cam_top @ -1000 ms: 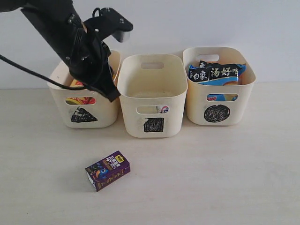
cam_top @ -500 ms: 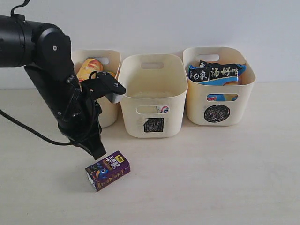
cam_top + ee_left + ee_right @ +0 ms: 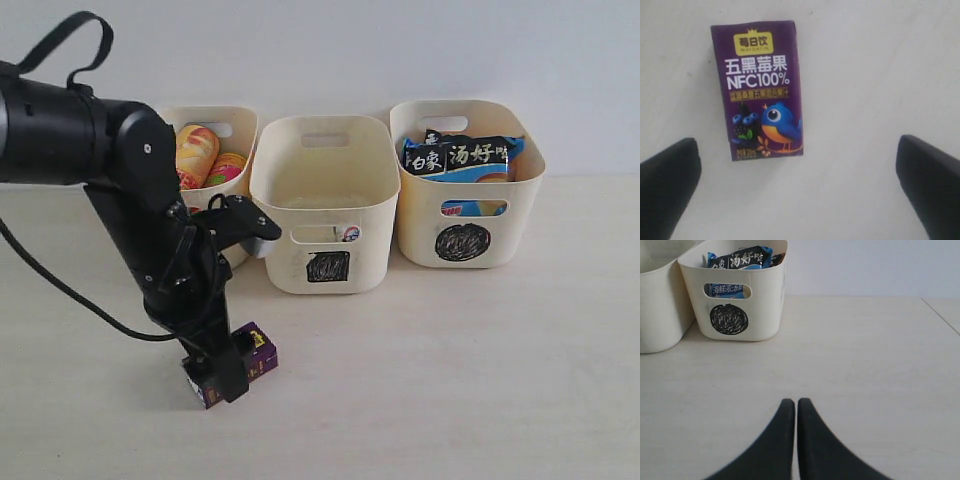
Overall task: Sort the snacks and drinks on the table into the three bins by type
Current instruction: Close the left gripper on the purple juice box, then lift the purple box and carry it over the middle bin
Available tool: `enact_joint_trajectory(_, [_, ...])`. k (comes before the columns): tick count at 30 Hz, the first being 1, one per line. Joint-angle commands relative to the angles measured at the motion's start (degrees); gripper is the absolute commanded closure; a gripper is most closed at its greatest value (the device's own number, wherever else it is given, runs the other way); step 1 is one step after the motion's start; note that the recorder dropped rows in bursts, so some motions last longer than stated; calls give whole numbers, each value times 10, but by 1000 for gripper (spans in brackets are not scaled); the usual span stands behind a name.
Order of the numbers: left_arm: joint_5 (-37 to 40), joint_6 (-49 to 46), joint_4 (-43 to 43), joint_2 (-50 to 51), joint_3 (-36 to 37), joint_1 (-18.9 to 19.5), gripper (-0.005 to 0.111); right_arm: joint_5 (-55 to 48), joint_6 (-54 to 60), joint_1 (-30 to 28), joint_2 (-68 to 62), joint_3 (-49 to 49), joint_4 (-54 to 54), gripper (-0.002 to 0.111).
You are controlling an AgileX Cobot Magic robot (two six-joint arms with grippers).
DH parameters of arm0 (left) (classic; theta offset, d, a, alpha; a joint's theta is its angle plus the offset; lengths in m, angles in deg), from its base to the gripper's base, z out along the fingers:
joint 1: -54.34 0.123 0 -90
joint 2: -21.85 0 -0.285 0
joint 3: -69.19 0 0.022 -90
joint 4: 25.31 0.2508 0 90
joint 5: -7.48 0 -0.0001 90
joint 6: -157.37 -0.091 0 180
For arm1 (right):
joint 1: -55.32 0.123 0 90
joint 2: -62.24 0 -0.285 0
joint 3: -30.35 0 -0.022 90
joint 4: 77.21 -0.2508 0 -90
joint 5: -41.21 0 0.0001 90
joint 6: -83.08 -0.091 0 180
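The dark purple drink box (image 3: 259, 352) lies flat on the table (image 3: 450, 380) in front of the bins. My left gripper (image 3: 223, 380) is down over its near end, open. In the left wrist view the box (image 3: 759, 90) lies just ahead of the wide-apart fingers (image 3: 670, 185), nearer one of them; the gripper (image 3: 799, 167) holds nothing. The triangle bin (image 3: 240, 120) holds two chip tubes (image 3: 196, 152); the arm hides its mark. The square bin (image 3: 328, 200) stands in the middle. The circle bin (image 3: 465, 215) holds noodle packets (image 3: 460, 155). My right gripper (image 3: 792, 404) rests shut over bare table.
A small patch of packaging (image 3: 349, 233) shows through the square bin's front handle; the blue-and-white carton is otherwise hidden. In the right wrist view the circle bin (image 3: 737, 302) stands beyond the fingers, beside the middle bin (image 3: 655, 315). The left arm's black cable (image 3: 60, 290) trails left.
The left arm has come away from the triangle bin, swung down and forward, and now its open gripper is lowered over the purple box. The chip tubes are uncovered.
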Motion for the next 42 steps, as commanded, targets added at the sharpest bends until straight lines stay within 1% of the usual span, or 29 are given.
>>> enact_joint_trajectory(1, [-48, -2, -6, 31, 4, 1, 12, 4, 0, -2, 2, -3, 4, 108])
enact_joint_trajectory(3, [-68, -2, -1, 40, 4, 1, 16, 4, 0, -2, 2, -3, 4, 108])
enact_joint_trajectory(14, [-107, -2, 4, 65, 4, 1, 16, 4, 0, -2, 2, -3, 4, 108])
enact_joint_trajectory(21, [-111, -2, 7, 87, 4, 1, 16, 4, 0, -2, 2, -3, 4, 108])
enact_joint_trajectory(23, [-114, -2, 7, 90, 4, 1, 18, 4, 0, -2, 2, -3, 4, 108])
enact_joint_trajectory(25, [-116, -2, 7, 92, 4, 1, 25, 4, 0, -2, 2, -3, 4, 108])
enact_joint_trajectory(26, [-116, -2, 8, 93, 4, 1, 32, 4, 0, -2, 2, -3, 4, 108])
enact_joint_trajectory(27, [-116, -2, 9, 93, 4, 1, 42, 4, 0, -2, 2, -3, 4, 108])
enact_joint_trajectory(29, [-115, -1, 20, 93, 0, 1, 67, 4, 0, -2, 2, -3, 4, 108])
enact_joint_trajectory(31, [-115, 16, 23, 92, -4, 1, 103, 4, 0, -2, 2, -3, 4, 108])
enact_joint_trajectory(32, [-117, 24, 25, 92, -5, 1, 101, 4, 0, -2, 2, -3, 4, 108])
enact_joint_trajectory(37, [-117, 58, 41, 84, -5, 1, 102, 4, 0, -2, 2, -3, 4, 108])
enact_joint_trajectory(42, [-104, 59, 47, 43, -5, 1, 102, 4, 0, -2, 2, -3, 4, 108])
